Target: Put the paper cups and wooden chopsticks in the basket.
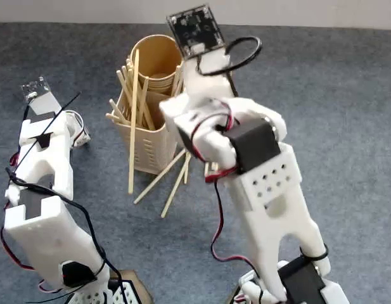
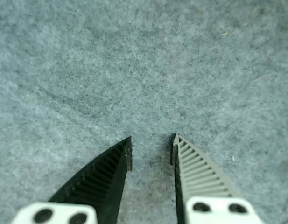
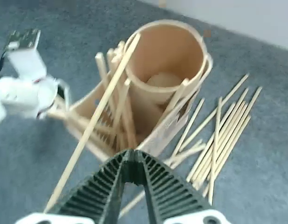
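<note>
Mostly done, with cups (image 3: 165, 58) and several chopsticks (image 3: 106, 93) already in the basket (image 1: 147, 149) just beyond the right gripper (image 3: 131, 156), pinched together on nothing, but a loose bunch (image 3: 228, 135) left beside it, well away from the left gripper (image 2: 151, 144), parted over bare carpet (image 2: 134, 56).

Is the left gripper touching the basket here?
Apart. In the left wrist view the left gripper is open over bare carpet; the high view shows carpet between that arm and the basket.
</note>
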You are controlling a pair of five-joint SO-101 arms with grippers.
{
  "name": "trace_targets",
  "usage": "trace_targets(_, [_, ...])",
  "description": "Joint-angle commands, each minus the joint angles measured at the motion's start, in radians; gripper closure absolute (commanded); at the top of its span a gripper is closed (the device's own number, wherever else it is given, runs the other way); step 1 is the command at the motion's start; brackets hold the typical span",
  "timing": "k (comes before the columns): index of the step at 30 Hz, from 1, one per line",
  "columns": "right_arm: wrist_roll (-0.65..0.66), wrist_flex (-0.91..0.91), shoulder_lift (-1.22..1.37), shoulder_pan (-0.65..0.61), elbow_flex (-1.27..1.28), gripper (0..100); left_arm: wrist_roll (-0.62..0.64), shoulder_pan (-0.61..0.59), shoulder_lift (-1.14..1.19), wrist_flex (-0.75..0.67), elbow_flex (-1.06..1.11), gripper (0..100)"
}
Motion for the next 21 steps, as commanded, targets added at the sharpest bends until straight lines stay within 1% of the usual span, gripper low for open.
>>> trace_targets(1, [0.084,0.196,-0.047,-0.022,-0.045,98.8,-0.051,-0.004,-0.012,-0.008,-0.025,83])
trace_targets(2, [0.124,0.263,-0.048,-0.001,-0.047,98.8,-0.094,-0.021,-0.027,0.035,-0.039,83])
trace_targets(3, [0.144,0.317,-0.062,0.058,-0.047,98.8,-0.138,-0.031,-0.065,0.121,-0.093,83])
trace_targets(6, [0.16,0.286,-0.223,0.286,-0.059,98.8,-0.292,-0.045,-0.219,0.393,-0.291,83])
trace_targets(7, [0.18,0.272,-0.292,0.341,-0.081,98.8,-0.327,-0.044,-0.271,0.468,-0.363,83])
trace_targets(8, [0.198,0.274,-0.358,0.374,-0.102,98.8,-0.354,-0.044,-0.326,0.555,-0.453,83])
trace_targets(10, [0.226,0.318,-0.481,0.387,-0.127,98.8,-0.402,-0.044,-0.421,0.744,-0.668,83])
trace_targets(11, [0.23,0.318,-0.532,0.395,-0.099,98.8,-0.433,-0.041,-0.455,0.835,-0.774,83])
trace_targets(13, [0.267,0.317,-0.616,0.435,0.041,98.8,-0.483,-0.021,-0.499,1.005,-0.964,83])
trace_targets(15, [0.282,0.315,-0.677,0.46,0.245,98.8,-0.489,-0.028,-0.545,1.013,-0.98,83])
trace_targets(17, [0.285,0.291,-0.725,0.447,0.478,98.8,-0.497,-0.021,-0.601,1.014,-0.905,83])
trace_targets(19, [0.285,0.208,-0.78,0.432,0.716,98.8,-0.517,0.012,-0.661,1.014,-0.714,83])
trace_targets(21, [0.285,0.048,-0.857,0.426,0.977,98.8,-0.551,0.077,-0.739,1.014,-0.484,83])
